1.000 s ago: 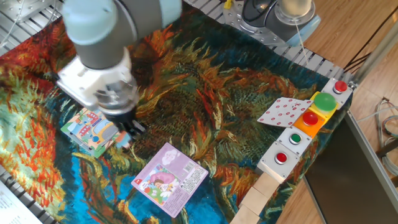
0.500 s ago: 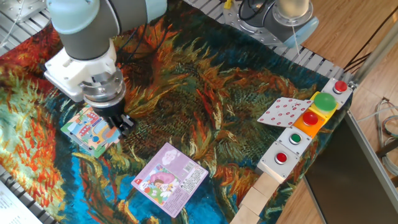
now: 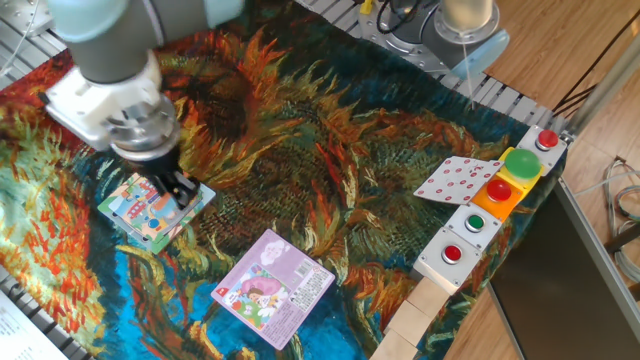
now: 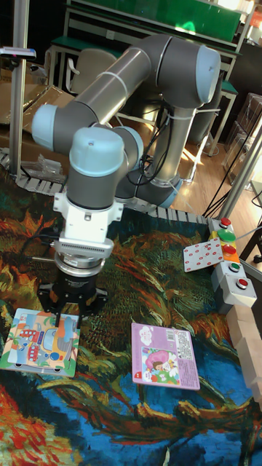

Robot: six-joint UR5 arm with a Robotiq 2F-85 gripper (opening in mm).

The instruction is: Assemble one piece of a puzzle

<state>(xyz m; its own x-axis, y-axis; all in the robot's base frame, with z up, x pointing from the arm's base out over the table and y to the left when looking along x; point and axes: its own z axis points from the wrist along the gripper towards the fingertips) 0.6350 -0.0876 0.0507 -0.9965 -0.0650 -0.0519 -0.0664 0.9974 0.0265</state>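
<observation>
The puzzle (image 3: 135,215) is a square board with a teal edge and a cartoon bus picture, lying flat at the left of the cloth; the tall fixed view shows the puzzle (image 4: 33,342) at lower left. My gripper (image 3: 178,190) points straight down over the board's right corner. Its dark fingers are drawn close together. In the tall fixed view the gripper (image 4: 68,314) tips sit just above the board's upper right corner. The piece is mostly hidden between the fingertips, and I see only a hint of colour there.
A purple-pink card (image 3: 272,285) lies right of the puzzle. A red-and-white patterned card (image 3: 455,180) leans against a box of coloured buttons (image 3: 495,205) at the right edge. Wooden blocks (image 3: 420,315) line the front right. The arm's base stands at the back.
The gripper has travelled left and slightly back, from beside the puzzle's right corner to over that corner. The cards and the board stayed put.
</observation>
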